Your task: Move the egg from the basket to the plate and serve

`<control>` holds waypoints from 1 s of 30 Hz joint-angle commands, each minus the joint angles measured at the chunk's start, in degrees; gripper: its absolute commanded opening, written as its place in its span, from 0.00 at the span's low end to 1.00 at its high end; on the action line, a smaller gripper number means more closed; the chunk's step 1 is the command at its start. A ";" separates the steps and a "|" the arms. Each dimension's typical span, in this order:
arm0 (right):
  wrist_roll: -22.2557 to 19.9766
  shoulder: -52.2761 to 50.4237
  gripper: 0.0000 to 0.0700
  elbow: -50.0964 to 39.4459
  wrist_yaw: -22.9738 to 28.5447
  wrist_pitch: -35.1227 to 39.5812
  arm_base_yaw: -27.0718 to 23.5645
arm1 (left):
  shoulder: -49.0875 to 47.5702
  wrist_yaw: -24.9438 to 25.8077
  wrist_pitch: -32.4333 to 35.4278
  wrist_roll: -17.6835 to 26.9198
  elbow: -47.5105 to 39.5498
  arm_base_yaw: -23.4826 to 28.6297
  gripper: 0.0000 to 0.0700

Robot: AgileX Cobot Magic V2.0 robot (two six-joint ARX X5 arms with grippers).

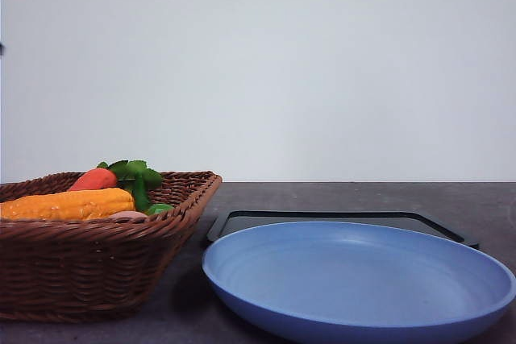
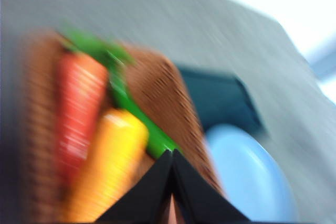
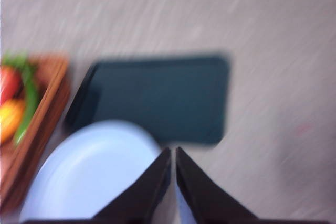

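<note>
Both pincers closed, empty: left pincer short of basket, right pincer short of plate. Egg sits beside corn; open left, descend carefully.

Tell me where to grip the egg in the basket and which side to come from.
Grip the egg across its narrow middle, coming straight down from above. Just a sliver of its rounded top shows in the front view, low in the basket, tucked behind the rim beside the corn cob, so a sideways approach looks blocked by the wicker wall. Its exact pose is hidden; this is a judgement.
</note>
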 commanded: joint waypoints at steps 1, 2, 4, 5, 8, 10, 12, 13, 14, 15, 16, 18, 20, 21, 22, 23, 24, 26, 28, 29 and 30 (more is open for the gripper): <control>-1.09 1.55 0.00 0.90 -2.92 -0.69 0.02 | 2.51 4.15 -0.31 1.27 1.39 -0.93 0.00; -1.36 2.47 0.00 0.90 -3.95 -1.38 0.02 | 3.83 5.84 -0.59 1.27 1.59 -1.51 0.00; -2.24 4.29 0.00 0.90 -5.02 -2.69 0.02 | 6.07 8.85 -0.59 1.25 1.67 -2.72 0.00; -2.53 5.38 0.00 0.89 -5.22 -3.38 0.02 | 7.17 9.85 -0.51 1.24 1.67 -3.35 0.00; -3.52 8.88 0.00 0.85 -5.42 -4.69 0.06 | 9.78 10.44 -0.17 1.13 1.67 -4.86 0.01; -4.71 11.20 0.04 0.83 -6.02 -4.69 0.09 | 10.92 10.42 0.06 0.84 1.67 -5.52 0.01; -5.13 13.57 0.14 0.83 -6.23 -4.67 0.09 | 11.68 10.40 0.27 0.75 1.67 -5.95 0.06; -5.14 14.96 0.20 0.83 -6.21 -4.69 0.09 | 11.93 10.38 0.42 0.44 1.67 -6.03 0.12; -5.14 16.34 0.24 0.81 -6.21 -4.69 0.09 | 12.10 10.35 0.65 -0.05 1.67 -6.07 0.19; -5.14 17.69 0.27 0.77 -6.22 -4.69 0.09 | 12.20 10.31 0.94 -0.67 1.67 -6.07 0.26; -5.18 19.25 0.29 0.76 -6.24 -4.68 0.12 | 12.28 10.31 1.33 -1.13 1.67 -6.09 0.34; -5.46 22.23 0.29 0.72 -6.27 -4.56 0.26 | 12.33 10.24 1.69 -1.65 1.67 -6.09 0.45; -5.59 25.42 0.29 0.67 -6.22 -3.70 0.92 | 12.33 10.23 1.67 -1.65 1.67 -6.09 0.46; -5.59 26.98 0.29 0.66 -6.25 -3.07 1.32 | 12.33 10.22 1.67 -1.65 1.67 -6.09 0.46; -5.58 28.60 0.29 0.66 -6.25 -2.36 1.82 | 12.33 10.22 1.66 -1.65 1.67 -6.09 0.46; -5.57 30.17 0.29 0.66 -6.25 -1.62 2.29 | 12.33 10.22 1.66 -1.65 1.67 -6.09 0.46; -5.57 31.68 0.29 0.66 -6.27 -0.85 2.74 | 12.33 10.22 1.67 -1.65 1.67 -6.09 0.46; -5.57 34.33 0.29 0.66 -6.50 0.60 3.61 | 12.33 10.22 1.66 -1.63 1.67 -6.09 0.46; -5.55 37.01 0.29 0.66 -7.40 2.22 4.59 | 12.33 10.22 1.62 -1.63 1.67 -6.09 0.46; -5.53 38.23 0.29 0.66 -8.07 3.04 5.07 | 12.33 10.22 1.59 -1.63 1.67 -6.09 0.46; -5.49 39.45 0.29 0.66 -8.77 3.92 5.57 | 12.33 10.22 1.56 -1.61 1.67 -6.09 0.46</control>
